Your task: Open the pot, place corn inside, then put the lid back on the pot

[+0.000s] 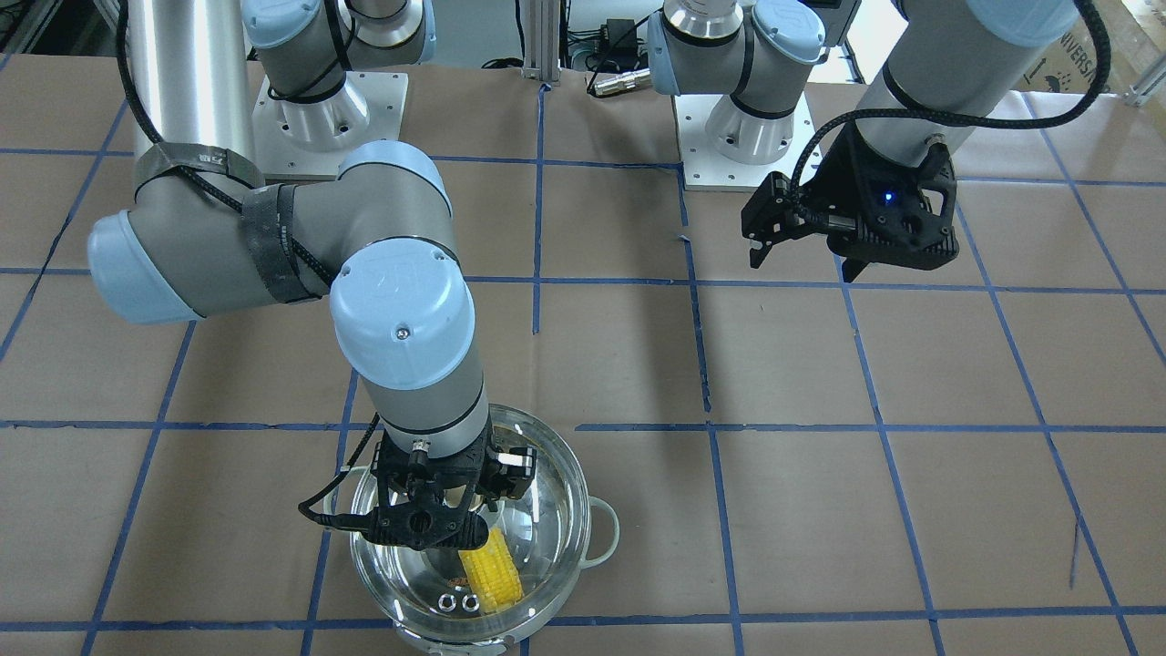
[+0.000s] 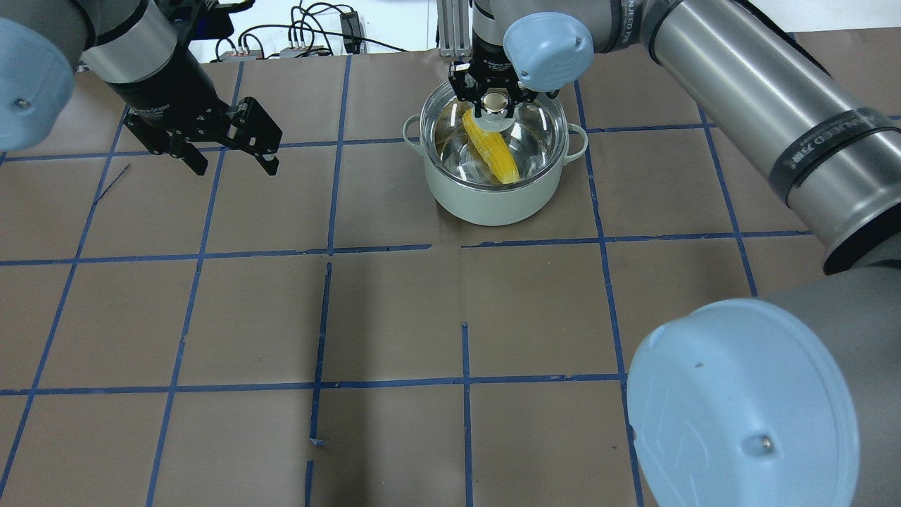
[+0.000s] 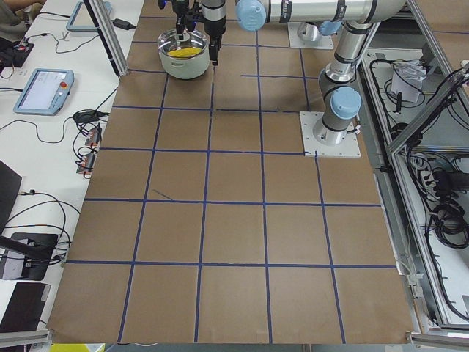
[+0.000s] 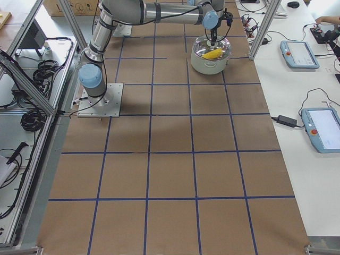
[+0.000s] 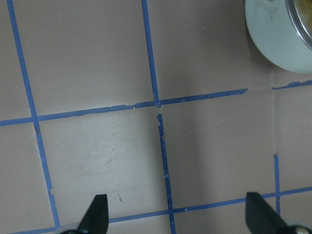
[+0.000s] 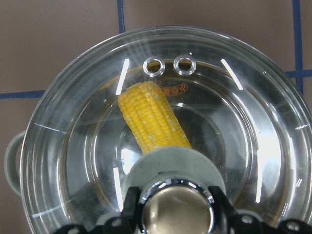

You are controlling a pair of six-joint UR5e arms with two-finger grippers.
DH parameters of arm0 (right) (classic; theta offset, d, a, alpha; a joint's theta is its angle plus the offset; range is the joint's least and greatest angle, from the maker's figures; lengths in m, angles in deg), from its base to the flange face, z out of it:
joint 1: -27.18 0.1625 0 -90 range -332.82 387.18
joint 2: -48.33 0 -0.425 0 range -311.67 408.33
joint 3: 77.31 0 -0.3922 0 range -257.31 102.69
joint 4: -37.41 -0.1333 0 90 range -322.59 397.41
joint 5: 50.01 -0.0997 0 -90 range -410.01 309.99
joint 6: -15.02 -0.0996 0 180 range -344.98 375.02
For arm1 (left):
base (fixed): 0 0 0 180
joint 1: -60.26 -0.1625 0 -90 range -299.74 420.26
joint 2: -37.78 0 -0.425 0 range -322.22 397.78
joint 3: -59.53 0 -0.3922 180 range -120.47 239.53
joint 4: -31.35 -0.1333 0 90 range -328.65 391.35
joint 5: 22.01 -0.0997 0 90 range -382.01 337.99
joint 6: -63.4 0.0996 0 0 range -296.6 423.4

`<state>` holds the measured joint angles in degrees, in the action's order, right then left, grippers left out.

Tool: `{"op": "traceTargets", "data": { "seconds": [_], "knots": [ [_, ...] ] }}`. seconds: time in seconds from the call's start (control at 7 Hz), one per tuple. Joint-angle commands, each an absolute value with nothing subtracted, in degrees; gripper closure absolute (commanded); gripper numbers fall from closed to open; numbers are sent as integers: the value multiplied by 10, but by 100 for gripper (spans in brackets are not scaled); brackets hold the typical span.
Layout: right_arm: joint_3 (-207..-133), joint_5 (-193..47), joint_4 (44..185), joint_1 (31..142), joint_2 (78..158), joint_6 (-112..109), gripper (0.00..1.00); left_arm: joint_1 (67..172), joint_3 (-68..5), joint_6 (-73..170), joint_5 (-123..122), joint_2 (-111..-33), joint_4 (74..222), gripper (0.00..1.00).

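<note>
While the left tool (image 2: 232, 163) hangs over the brown desk (image 2: 394, 317), well left of the pot (image 2: 493, 204), I see its fingers spread wide apart, holding nothing. Further right, the pot stands upright on the desk with the corn (image 2: 493, 151) lying slantwise inside it. The glass lid (image 6: 253, 122) covers the pot's mouth; I can't tell if its rim is fully seated. The right tool (image 2: 495, 105) points straight down at the lid, fingers clamped on its knob (image 6: 175, 207) from both sides. Two steam-hole rings (image 6: 169, 64) sit near the lid's edge, just past the corn's end.
</note>
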<state>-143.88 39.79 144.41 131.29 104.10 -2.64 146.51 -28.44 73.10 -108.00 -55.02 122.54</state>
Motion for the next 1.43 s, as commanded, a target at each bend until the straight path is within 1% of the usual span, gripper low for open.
{"op": "traceTargets", "data": {
  "seconds": [0.0,0.14,0.29,1.29],
  "knots": [
    [-1438,399,1441,1312,1041,-27,43,1463,-263,728,-1083,-558,1246,0],
    [-1438,402,1441,1312,1041,-26,27,1463,-260,729,-1083,-559,1262,0],
    [-1438,401,1441,1309,1041,-26,1,1463,-260,729,-1083,-558,1269,0],
    [-1429,398,1438,1292,1053,7,0,1461,-257,720,-1084,-553,1295,0]
  ]
}}
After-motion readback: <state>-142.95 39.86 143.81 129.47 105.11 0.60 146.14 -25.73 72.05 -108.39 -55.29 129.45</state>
